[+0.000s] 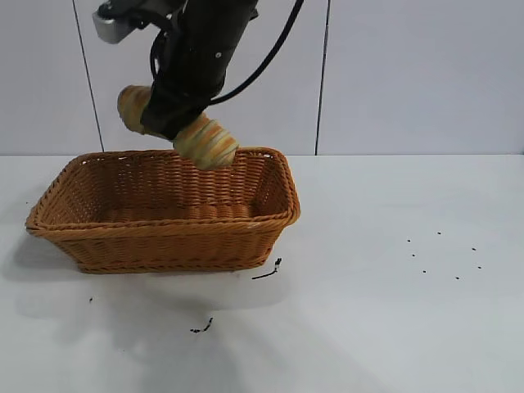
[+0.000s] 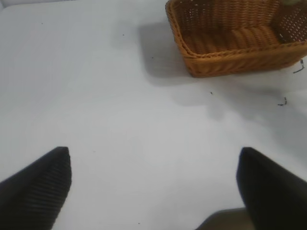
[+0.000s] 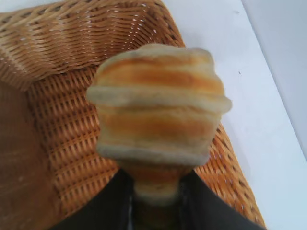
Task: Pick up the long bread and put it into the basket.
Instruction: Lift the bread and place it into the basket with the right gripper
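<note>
The long bread (image 1: 206, 142), tan-golden with orange-brown stripes, hangs tilted above the back rim of the orange-brown wicker basket (image 1: 164, 227). My right gripper (image 1: 169, 115) is shut on the loaf's middle; both ends stick out. In the right wrist view the bread (image 3: 158, 110) fills the centre, pinched between the black fingers of the right gripper (image 3: 156, 194), with the basket's (image 3: 67, 28) woven floor and corner below. My left gripper (image 2: 153, 158) is open and empty over bare table, well away from the basket (image 2: 230, 57). It does not show in the exterior view.
The basket stands on a white table (image 1: 393, 311) before a pale panelled wall. Small dark scraps (image 1: 266, 272) lie near the basket's front right corner, another scrap (image 1: 202, 327) lies nearer the front, and specks (image 1: 442, 254) dot the right side.
</note>
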